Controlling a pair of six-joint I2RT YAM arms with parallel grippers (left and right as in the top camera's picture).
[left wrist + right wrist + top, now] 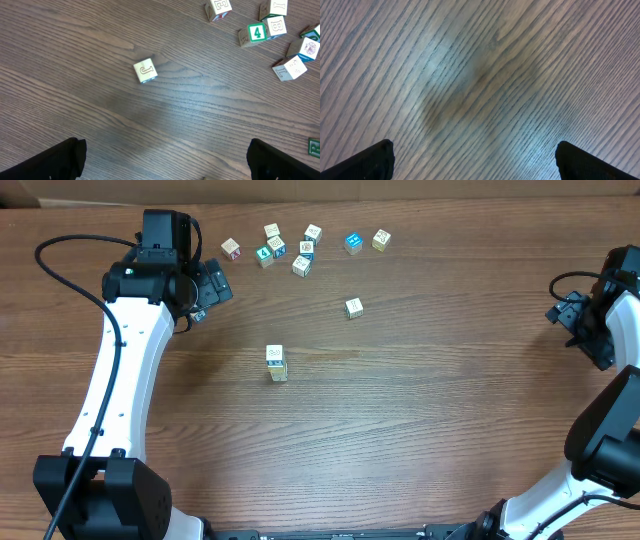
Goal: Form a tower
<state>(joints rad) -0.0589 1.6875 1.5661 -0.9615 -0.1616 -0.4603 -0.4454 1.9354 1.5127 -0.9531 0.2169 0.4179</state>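
The tower (276,363) stands on its own near the middle of the table (430,430). It is one block wide with a whitish cube on top, and well apart from both arms. The loose cubes (301,266) lie scattered along the far side, with one straggler (353,307) sitting closer in. The left gripper (215,285) hangs just beside that scatter, jaws spread wide with nothing between them. Its wrist view looks down on a lone J cube (145,70), set off to one side of the rest. The right gripper (475,162) is far out on its own side over bare wood — equally wide, equally empty.

I'd say the job now is fetching the next cube, and the J cube looks the easy pick, since nothing crowds it. To do it well, centre the left gripper over it. Turn the wrist so the fingers (60,160) meet two flat faces rather than corners, and close only once low enough. Then carry it high over the tower and set it down squarely — a skewed landing could topple the stack.
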